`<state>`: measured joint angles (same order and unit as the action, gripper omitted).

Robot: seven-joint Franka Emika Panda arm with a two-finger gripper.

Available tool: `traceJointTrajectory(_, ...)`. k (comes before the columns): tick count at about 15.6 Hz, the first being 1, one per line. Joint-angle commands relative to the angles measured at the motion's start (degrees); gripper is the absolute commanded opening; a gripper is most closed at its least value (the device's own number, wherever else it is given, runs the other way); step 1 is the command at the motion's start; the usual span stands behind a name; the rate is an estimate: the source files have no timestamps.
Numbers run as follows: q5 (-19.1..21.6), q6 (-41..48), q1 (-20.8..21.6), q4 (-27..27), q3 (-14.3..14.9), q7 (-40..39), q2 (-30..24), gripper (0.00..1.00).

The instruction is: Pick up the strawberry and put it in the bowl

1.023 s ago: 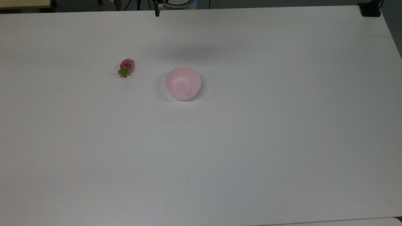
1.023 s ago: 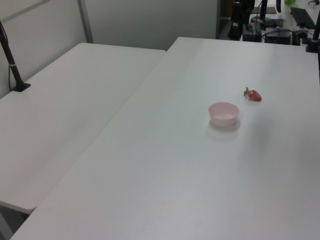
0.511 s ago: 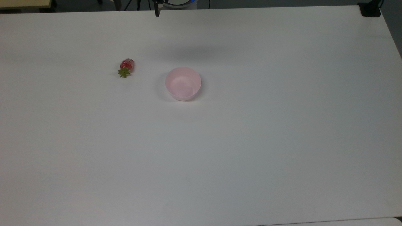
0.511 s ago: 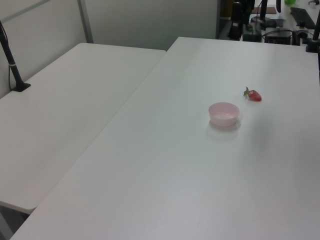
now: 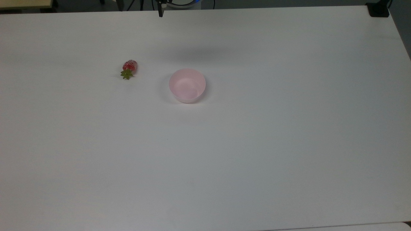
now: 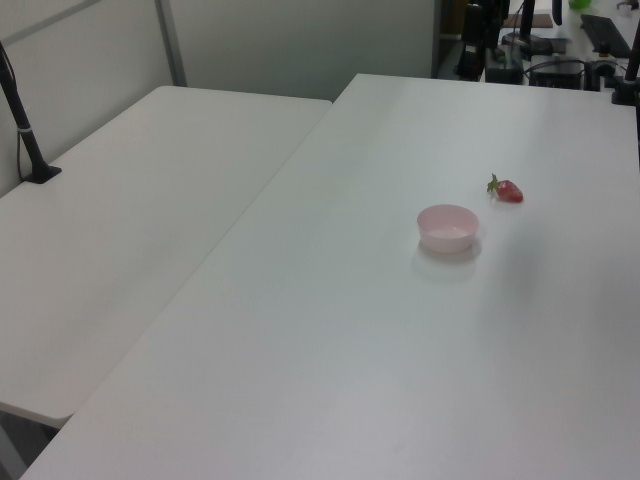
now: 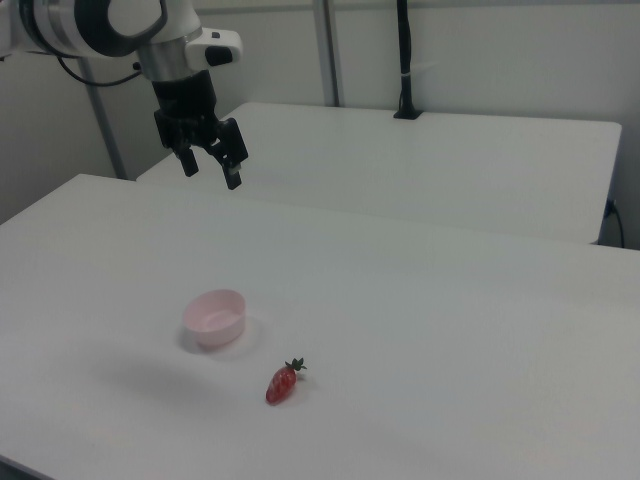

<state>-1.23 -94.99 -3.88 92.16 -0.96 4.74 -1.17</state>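
The small red strawberry [image 5: 129, 68] with its green cap lies on its side on the white table, to the top view's left of the pale pink bowl [image 5: 187, 85]. In the left view the strawberry [image 6: 507, 190] rests just beyond the bowl [image 6: 447, 227], to its right. In the right view the strawberry [image 7: 283, 383] lies in front and to the right of the bowl [image 7: 214, 317]. My gripper [image 7: 211, 168] hangs open high above the table in the right view, up and behind the bowl, with nothing between its fingers.
The bowl holds nothing. A second white table [image 6: 130, 230] adjoins on the left view's left. A black clamp post [image 7: 404, 60] stands on the far table in the right view. A black clamp [image 5: 378, 9] sits at the top view's top right corner.
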Motion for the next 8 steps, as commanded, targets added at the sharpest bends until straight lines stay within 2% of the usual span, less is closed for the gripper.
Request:
traceJointTrajectory(1, 0.1, -0.6, 0.9, 0.0, 0.9, 0.1, -0.2, 1.00)
traceJointTrajectory(4, -0.6, 1.3, 0.7, 0.7, 1.0, -2.5, -0.7, 1.00)
traceJointTrajectory(6, -3.4, 5.2, -0.2, 2.8, 1.0, -11.5, -0.8, 1.00)
traceJointTrajectory(8, -6.2, 5.7, -1.7, 7.2, 0.8, -18.6, -1.0, 0.95)
